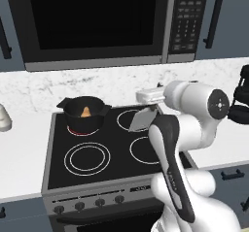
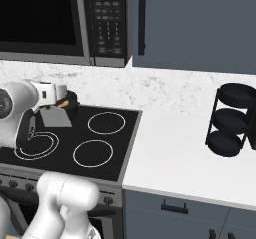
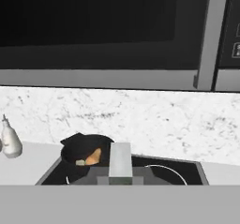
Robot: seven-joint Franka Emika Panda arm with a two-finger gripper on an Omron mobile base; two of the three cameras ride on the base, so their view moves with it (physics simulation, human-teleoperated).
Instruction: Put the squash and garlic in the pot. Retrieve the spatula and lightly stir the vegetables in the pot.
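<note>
Currently clamped on the spatula (image 1: 142, 118) with gripper (image 1: 151, 105) above the stove (image 1: 58, 173), blade hanging beside the pot (image 1: 83, 113); squash (image 1: 86, 111) inside, garlic (image 3: 80, 162) alongside.

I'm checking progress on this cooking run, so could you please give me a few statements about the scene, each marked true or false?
1. The pot sits on the stove's back left burner. True.
2. The squash lies on the counter. False: it is inside the pot.
3. The gripper holds the spatula. True.
4. The spatula's blade is down in the pot. False: it hangs above the cooktop, right of the pot.
5. The microwave hangs above the stove. True.
</note>
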